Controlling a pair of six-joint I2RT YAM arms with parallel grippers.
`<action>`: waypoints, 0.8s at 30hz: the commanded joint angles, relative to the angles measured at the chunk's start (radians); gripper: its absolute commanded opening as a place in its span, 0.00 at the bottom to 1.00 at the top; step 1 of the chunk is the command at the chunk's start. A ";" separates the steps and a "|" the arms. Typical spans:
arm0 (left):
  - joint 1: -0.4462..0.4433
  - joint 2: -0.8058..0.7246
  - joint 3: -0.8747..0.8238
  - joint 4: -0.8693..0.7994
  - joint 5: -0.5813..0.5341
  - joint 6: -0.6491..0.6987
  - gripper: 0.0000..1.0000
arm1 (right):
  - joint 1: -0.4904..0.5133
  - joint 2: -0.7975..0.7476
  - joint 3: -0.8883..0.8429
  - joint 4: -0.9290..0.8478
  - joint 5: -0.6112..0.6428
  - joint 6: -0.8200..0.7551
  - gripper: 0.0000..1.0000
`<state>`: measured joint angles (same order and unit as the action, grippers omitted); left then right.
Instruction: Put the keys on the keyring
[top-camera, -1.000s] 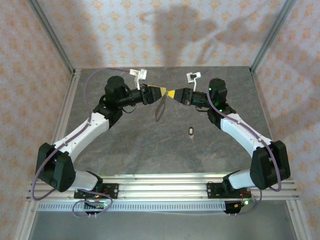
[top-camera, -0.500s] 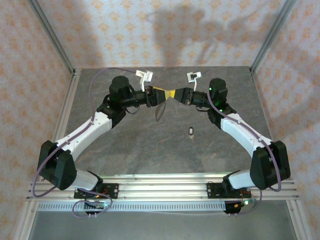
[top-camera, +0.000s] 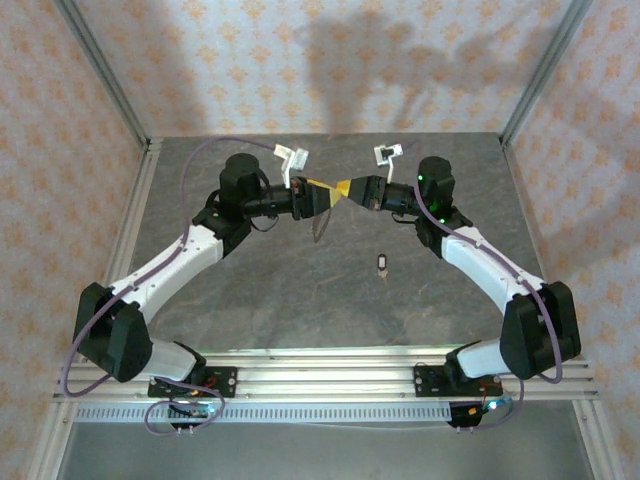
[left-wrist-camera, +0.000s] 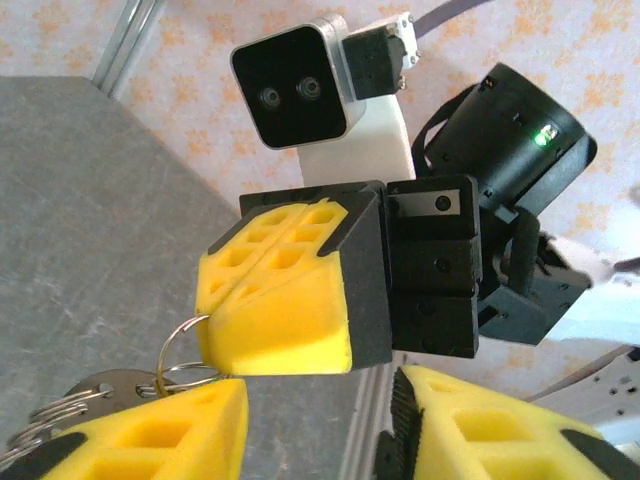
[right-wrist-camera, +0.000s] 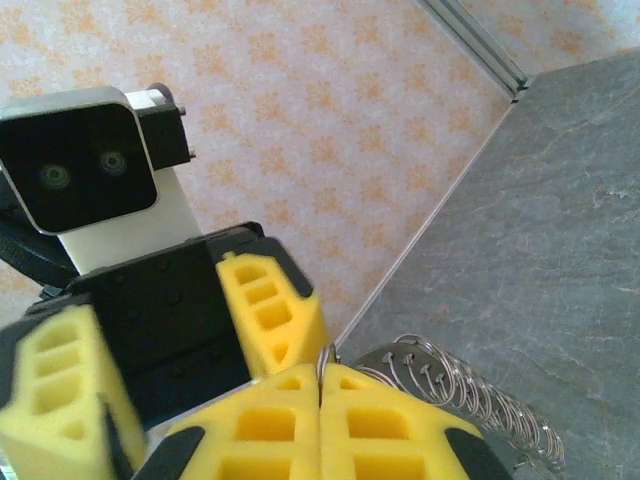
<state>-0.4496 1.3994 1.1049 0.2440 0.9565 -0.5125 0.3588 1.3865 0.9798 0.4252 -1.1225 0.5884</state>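
Note:
My right gripper is held above the table's far middle, shut on a thin silver ring of the keyring, whose linked rings hang down below it. In the right wrist view the ring sticks up from the closed seam of the right gripper. My left gripper faces it tip to tip, open. In the left wrist view its two yellow fingers stand wide apart under the right gripper, one finger just below the ring. The small dark-headed key lies alone on the table.
The grey stone tabletop is bordered by aluminium rails, with patterned walls behind and at the sides. The arm bases sit on the rail at the near edge. The keyring's linked rings trail to the left of the right fingers.
The left arm has swung right and brought its gripper up against the right gripper's tips, its jaws a little narrower. The right arm and the key have stayed put.

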 joint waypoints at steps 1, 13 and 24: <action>0.026 -0.061 -0.023 0.032 -0.080 -0.005 0.56 | -0.003 -0.028 0.032 0.011 -0.006 -0.036 0.00; 0.039 0.012 0.016 0.082 -0.061 -0.060 0.60 | -0.003 -0.029 0.033 0.053 -0.021 -0.003 0.00; 0.000 0.053 0.055 0.086 -0.022 -0.052 0.57 | -0.003 -0.016 0.037 0.069 -0.009 0.003 0.00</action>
<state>-0.4389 1.4544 1.1259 0.2798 0.8875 -0.5594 0.3588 1.3865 0.9798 0.4358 -1.1233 0.5983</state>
